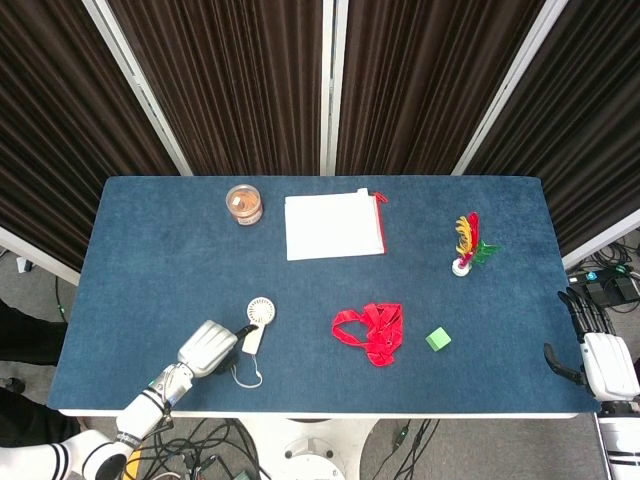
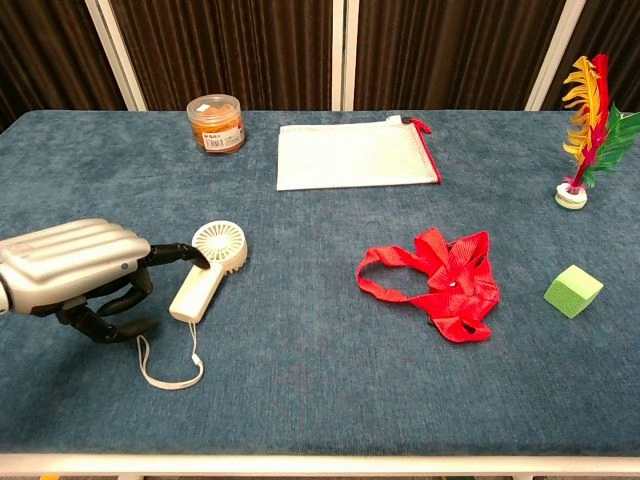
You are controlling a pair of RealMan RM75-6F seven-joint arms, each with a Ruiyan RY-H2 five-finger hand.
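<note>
Reaching with left hand (image 2: 75,272), fingers loosely spread and seemingly just touching the small fan (image 2: 208,268) near the table's (image 2: 320,420) front-left corner; next, closing around its handle; right hand (image 1: 607,360) idle, holding nothing.

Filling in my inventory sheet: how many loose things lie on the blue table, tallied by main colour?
White: 2, handheld fan, mesh pouch
Red: 1, ribbon
Green: 1, cube
Orange: 1, jar
Multicoloured: 1, feather shuttlecock
Total: 6
</note>
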